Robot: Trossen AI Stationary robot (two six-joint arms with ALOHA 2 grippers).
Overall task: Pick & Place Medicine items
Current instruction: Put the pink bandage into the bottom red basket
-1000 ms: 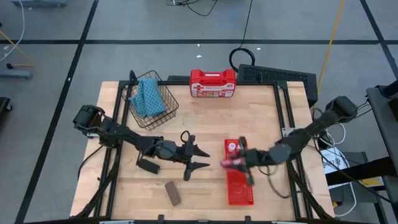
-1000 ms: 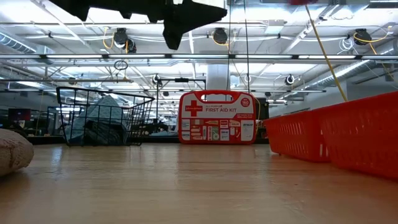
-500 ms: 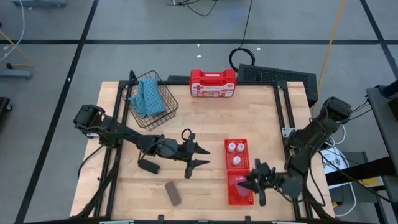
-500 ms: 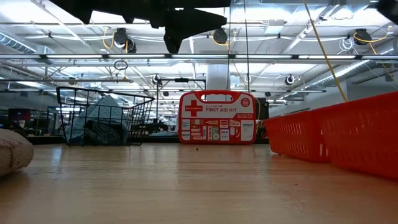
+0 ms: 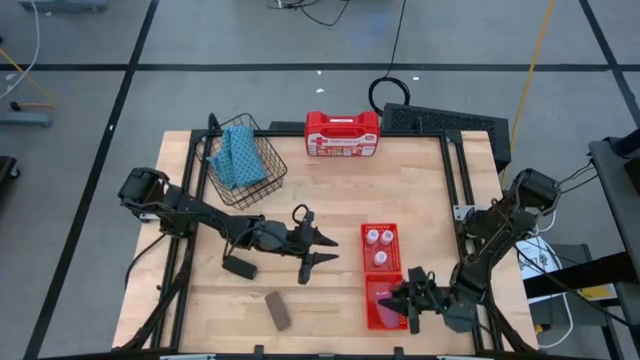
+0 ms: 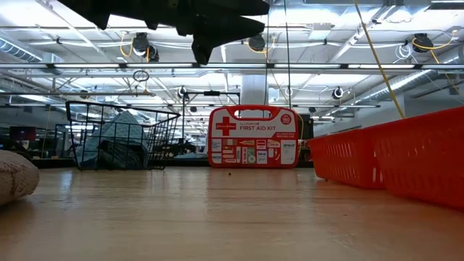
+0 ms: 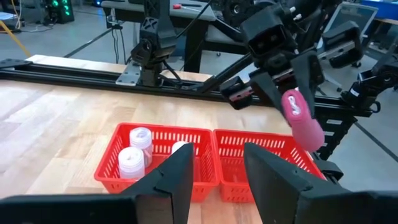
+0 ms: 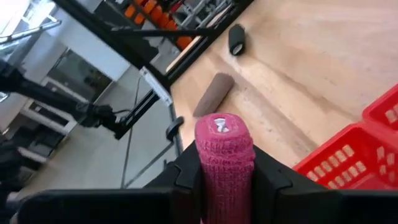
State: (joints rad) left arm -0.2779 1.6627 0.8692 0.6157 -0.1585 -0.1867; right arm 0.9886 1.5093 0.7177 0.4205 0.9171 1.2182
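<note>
With the right gripper (image 5: 410, 305) fingers clamped on the pink roll (image 7: 302, 118) above the red bin (image 5: 385, 318) at 5 o'clock, an off-centre release could drop it onto the counter (image 5: 330, 200), while the left gripper (image 5: 322, 251) hangs spread open.

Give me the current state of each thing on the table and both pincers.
Pink roll: held tilted in right pincer, above the red bins.
Bottles: three, upright in far red bin.
Black roll: lying on table, untouched.
Brown roll: lying on table, untouched.
Left pincer: open, empty, above table.
Basket: holds blue cloth.
First aid kit: closed, standing.
</note>
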